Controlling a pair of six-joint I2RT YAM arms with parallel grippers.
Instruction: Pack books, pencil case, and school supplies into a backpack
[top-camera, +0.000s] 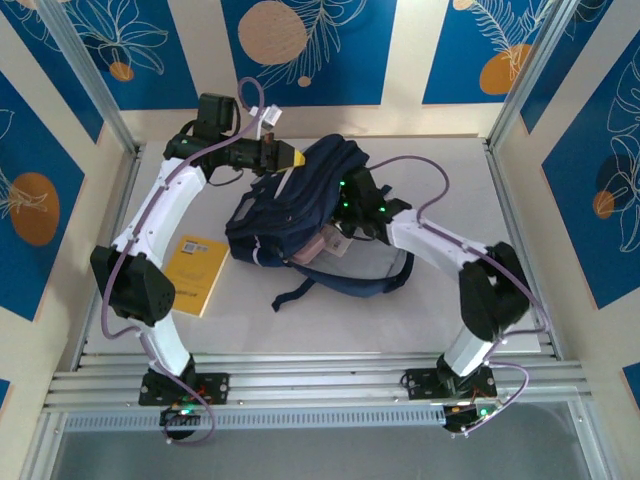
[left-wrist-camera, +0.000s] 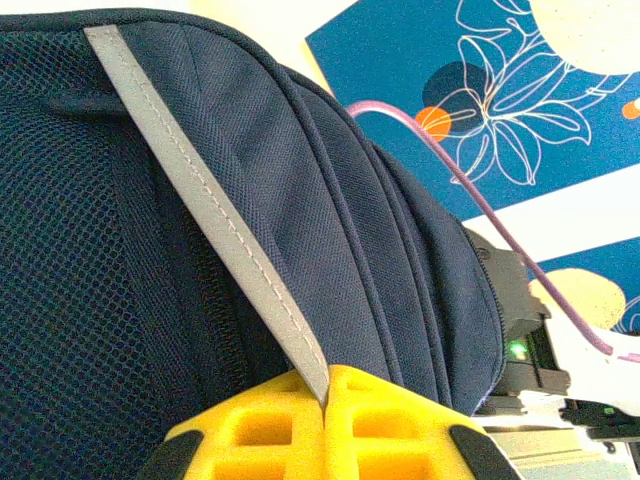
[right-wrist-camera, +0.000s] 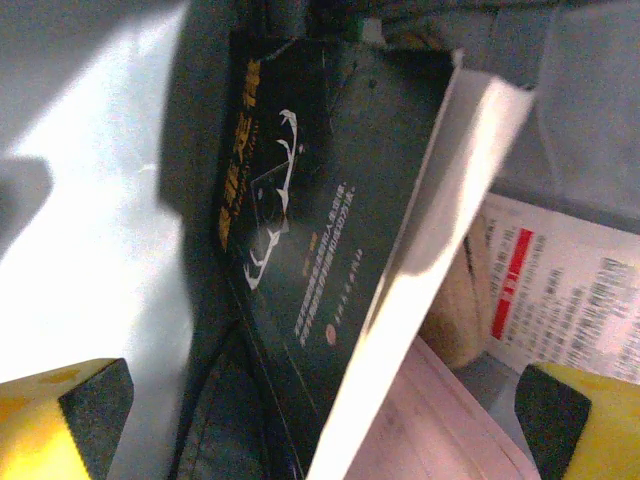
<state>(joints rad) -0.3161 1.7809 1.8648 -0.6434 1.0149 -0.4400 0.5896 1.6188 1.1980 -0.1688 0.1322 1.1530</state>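
Right end effector (right-wrist-camera: 320, 400) is down in the backpack (top-camera: 300, 195) mouth, fingers spread wide, gripping nothing. Black book (right-wrist-camera: 330, 230) stands on edge between them and touches neither pad as far as I can tell. Its long axis runs away from the end effector, deeper into the bag, top leaning right. Just right of it are the white packet (right-wrist-camera: 560, 300) and a tan block (right-wrist-camera: 452, 325), with something pale pink below (likely the pencil case (right-wrist-camera: 430, 430), edges cut off). Those look packed.

Left end effector (left-wrist-camera: 327, 398) is clamped on the backpack's grey stripe (left-wrist-camera: 215, 225), holding the mouth up.

Not yet packed: yellow book (top-camera: 196, 272), flat on the tabletop (top-camera: 300, 325). It is well to the left of the right end effector and nearer the bases, with the whole backpack between. Long axis roughly near-far. It lies just beside the left arm, which is closer but busy with the stripe.

My guess: right arm backs straight out, then crosses over. In the way are the backpack's bulk, its loose strap (top-camera: 295, 293) on the near side, and the left arm's elbow just beside the book.
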